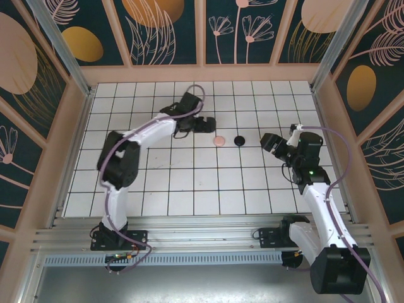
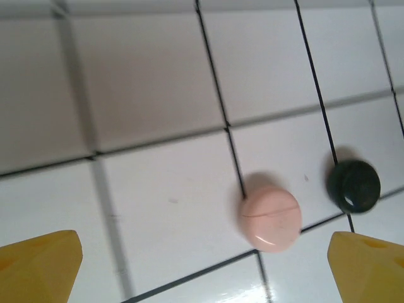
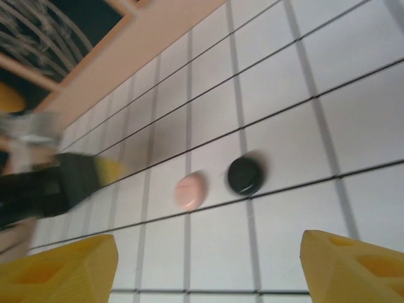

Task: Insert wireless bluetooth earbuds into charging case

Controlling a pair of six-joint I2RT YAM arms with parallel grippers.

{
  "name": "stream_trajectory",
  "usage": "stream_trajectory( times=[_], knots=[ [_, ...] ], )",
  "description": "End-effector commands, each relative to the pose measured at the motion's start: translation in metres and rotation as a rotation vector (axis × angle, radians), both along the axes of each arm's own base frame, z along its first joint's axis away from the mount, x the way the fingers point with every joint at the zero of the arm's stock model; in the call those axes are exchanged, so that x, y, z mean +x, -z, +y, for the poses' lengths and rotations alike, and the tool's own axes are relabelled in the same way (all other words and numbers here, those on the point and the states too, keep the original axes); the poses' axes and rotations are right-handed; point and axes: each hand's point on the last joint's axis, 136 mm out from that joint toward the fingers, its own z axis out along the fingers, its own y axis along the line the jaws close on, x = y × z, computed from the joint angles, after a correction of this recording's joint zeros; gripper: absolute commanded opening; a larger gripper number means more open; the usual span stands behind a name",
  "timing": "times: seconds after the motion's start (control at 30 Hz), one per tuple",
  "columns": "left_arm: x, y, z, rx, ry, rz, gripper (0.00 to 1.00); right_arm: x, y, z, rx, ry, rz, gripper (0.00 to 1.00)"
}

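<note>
A round pale pink case (image 1: 219, 141) lies shut on the white tiles, with a round black case (image 1: 239, 140) just to its right. My left gripper (image 1: 210, 124) hovers open just behind and left of the pink case. In the left wrist view the pink case (image 2: 270, 218) and the black case (image 2: 353, 185) lie ahead of the left gripper (image 2: 205, 268), nearer its right finger. My right gripper (image 1: 270, 142) is open, to the right of the black case. The right wrist view has the pink case (image 3: 190, 192) and black case (image 3: 245, 175) beyond the right gripper (image 3: 208, 271). The loose earbuds are out of view.
The tiled floor (image 1: 189, 183) is boxed in by a wooden rim (image 1: 202, 74) and patterned walls. The left arm (image 3: 50, 183) appears blurred at the left of the right wrist view. Bare tiles stretch in front of the cases towards the arm bases.
</note>
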Motion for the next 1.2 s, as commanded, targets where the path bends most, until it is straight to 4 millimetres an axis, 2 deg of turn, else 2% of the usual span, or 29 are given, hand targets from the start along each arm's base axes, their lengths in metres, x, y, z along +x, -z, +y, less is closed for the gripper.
stream_trajectory(
  times=[0.0,0.03,0.1,0.2,0.3,0.4,0.5,0.6,0.7,0.77,0.83,0.87,0.97,1.0,1.07,1.13,1.17],
  knots=[
    [0.009,-0.071,0.073,0.149,-0.18,-0.275,0.98,0.021,-0.013,-0.051,-0.2,0.187,-0.117,0.95],
    [0.003,-0.084,0.094,0.173,-0.242,-0.331,0.99,0.022,-0.009,-0.062,-0.228,0.221,-0.123,0.99],
    [-0.011,-0.101,0.14,0.22,-0.387,-0.445,0.98,0.024,-0.005,-0.084,-0.282,0.28,-0.148,0.99],
    [-0.042,-0.096,0.205,0.287,-0.578,-0.533,0.99,0.024,0.004,-0.111,-0.346,0.354,-0.187,0.99],
    [-0.066,-0.091,0.253,0.369,-0.7,-0.615,0.98,0.022,0.016,-0.127,-0.392,0.393,-0.236,0.99],
    [-0.086,-0.083,0.29,0.432,-0.803,-0.684,0.98,0.017,0.031,-0.136,-0.428,0.431,-0.273,0.99],
    [-0.1,-0.069,0.308,0.457,-0.842,-0.738,0.99,0.012,0.046,-0.137,-0.416,0.445,-0.306,0.99],
    [-0.111,-0.043,0.32,0.452,-0.858,-0.746,0.98,0.009,0.056,-0.134,-0.382,0.449,-0.331,0.99],
    [-0.117,-0.021,0.327,0.427,-0.871,-0.752,0.99,0.017,0.061,-0.128,-0.347,0.419,-0.332,0.99],
    [-0.112,-0.021,0.329,0.418,-0.872,-0.751,0.99,0.022,0.059,-0.123,-0.35,0.394,-0.358,0.99],
    [-0.112,-0.031,0.326,0.364,-0.848,-0.844,0.99,0.03,0.055,-0.119,-0.361,0.379,-0.38,0.99],
    [-0.109,-0.039,0.326,0.374,-0.829,-0.891,0.99,0.035,0.055,-0.117,-0.367,0.37,-0.385,0.99],
    [-0.104,-0.044,0.323,0.409,-0.775,-0.949,0.99,0.053,0.056,-0.107,-0.382,0.329,-0.392,0.99],
    [-0.103,-0.037,0.324,0.396,-0.777,-0.942,0.99,0.058,0.061,-0.101,-0.385,0.307,-0.39,0.99],
    [-0.103,-0.04,0.326,0.388,-0.785,-0.972,0.99,0.068,0.065,-0.086,-0.443,0.258,-0.375,0.99],
    [-0.102,-0.035,0.326,0.364,-0.758,-0.942,0.99,0.069,0.072,-0.069,-0.489,0.203,-0.403,0.99],
    [-0.101,-0.036,0.326,0.338,-0.743,-0.956,0.99,0.072,0.073,-0.067,-0.491,0.191,-0.406,0.99]
  ],
)
